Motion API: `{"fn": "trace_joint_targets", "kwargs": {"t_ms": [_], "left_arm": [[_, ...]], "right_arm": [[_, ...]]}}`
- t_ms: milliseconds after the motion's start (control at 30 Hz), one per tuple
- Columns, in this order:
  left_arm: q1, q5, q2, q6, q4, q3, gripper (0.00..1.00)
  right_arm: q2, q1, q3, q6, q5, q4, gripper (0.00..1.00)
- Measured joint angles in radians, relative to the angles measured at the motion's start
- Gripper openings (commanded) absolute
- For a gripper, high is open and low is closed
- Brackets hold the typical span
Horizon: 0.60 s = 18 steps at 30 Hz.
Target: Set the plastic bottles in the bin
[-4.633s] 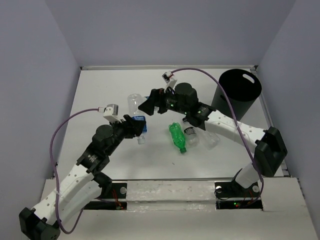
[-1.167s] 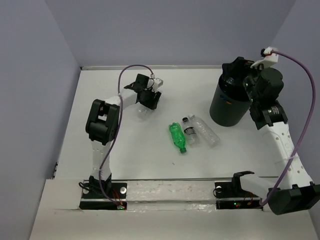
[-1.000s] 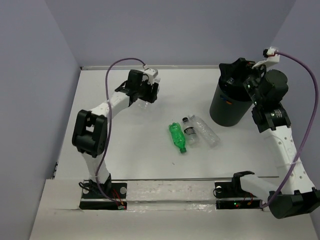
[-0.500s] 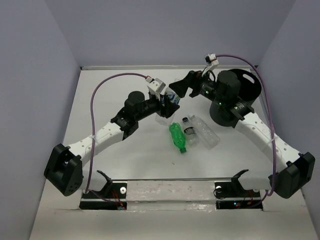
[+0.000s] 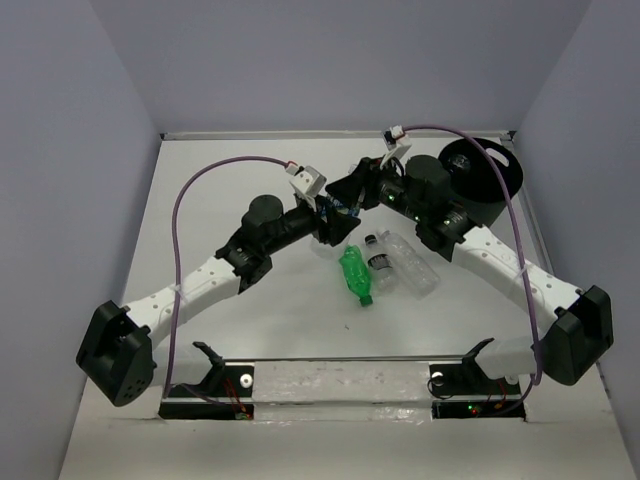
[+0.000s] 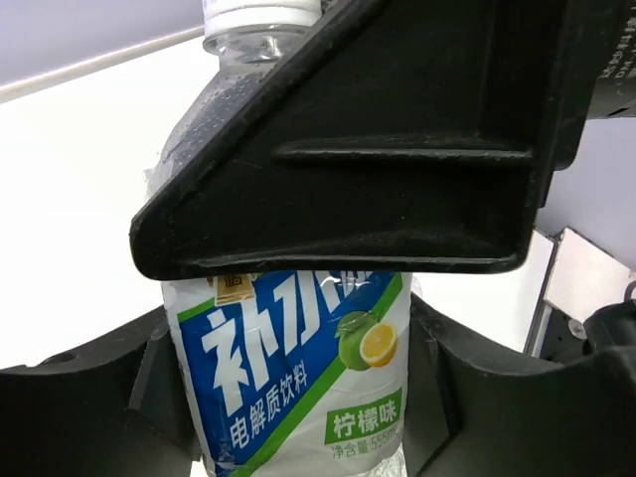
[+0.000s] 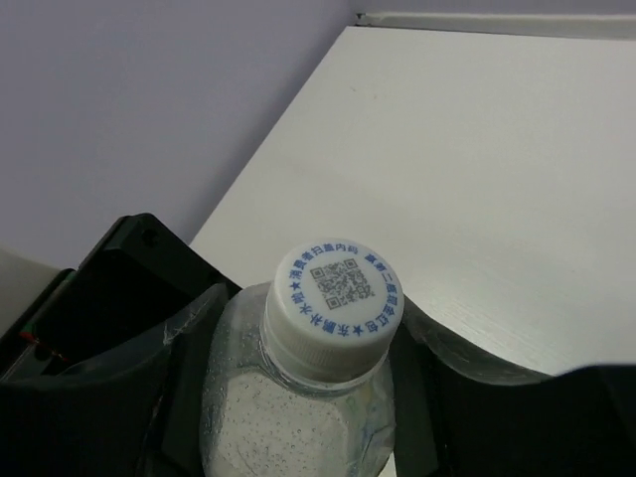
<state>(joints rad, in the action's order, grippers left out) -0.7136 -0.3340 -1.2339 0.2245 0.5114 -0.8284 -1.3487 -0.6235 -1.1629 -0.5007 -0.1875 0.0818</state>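
Pale lavender walls on three sides; white tabletop; soft, even light.

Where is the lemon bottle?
The lemon bottle is mid-table in the top view, between the left fingers and right fingers, just behind the green bottle, left of the bin.

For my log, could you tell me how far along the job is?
Done: unclear, the bin is dark inside. In hand: the left gripper holds a labelled bottle, the right gripper flanking its neck. Left: green bottle, dark-capped bottle and clear bottle lie on the table.
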Motion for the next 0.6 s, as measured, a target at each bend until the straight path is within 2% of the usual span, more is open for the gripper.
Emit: {"fn": "trace_joint_targets", "kwargs": {"t_ms": [67, 100, 133, 167, 400, 500, 600], "left_arm": [[-0.002, 0.008, 0.000, 0.003, 0.002, 0.000, 0.77], [-0.004, 0.015, 0.000, 0.008, 0.003, 0.000, 0.92], [-0.006, 0.025, 0.002, 0.010, 0.007, 0.003, 0.98], [-0.008, 0.037, 0.008, 0.011, 0.017, 0.013, 0.99], [-0.019, 0.111, 0.106, 0.026, 0.032, 0.131, 0.99], [-0.020, 0.121, 0.126, 0.052, 0.032, 0.170, 0.99], [-0.021, 0.124, 0.123, 0.091, 0.028, 0.205, 0.99]], "right_arm": [[0.000, -0.003, 0.000, 0.004, 0.009, 0.000, 0.23], [0.000, -0.004, 0.000, 0.015, 0.015, -0.001, 0.17], [0.000, -0.004, 0.000, 0.011, 0.017, -0.002, 0.14], [0.001, -0.004, 0.000, 0.011, 0.030, 0.000, 0.11], [0.003, 0.013, -0.074, 0.087, 0.198, -0.066, 0.09], [0.002, 0.108, -0.165, 0.116, 0.220, -0.096, 0.09], [0.017, 0.256, -0.232, 0.153, 0.277, -0.113, 0.09]]}}
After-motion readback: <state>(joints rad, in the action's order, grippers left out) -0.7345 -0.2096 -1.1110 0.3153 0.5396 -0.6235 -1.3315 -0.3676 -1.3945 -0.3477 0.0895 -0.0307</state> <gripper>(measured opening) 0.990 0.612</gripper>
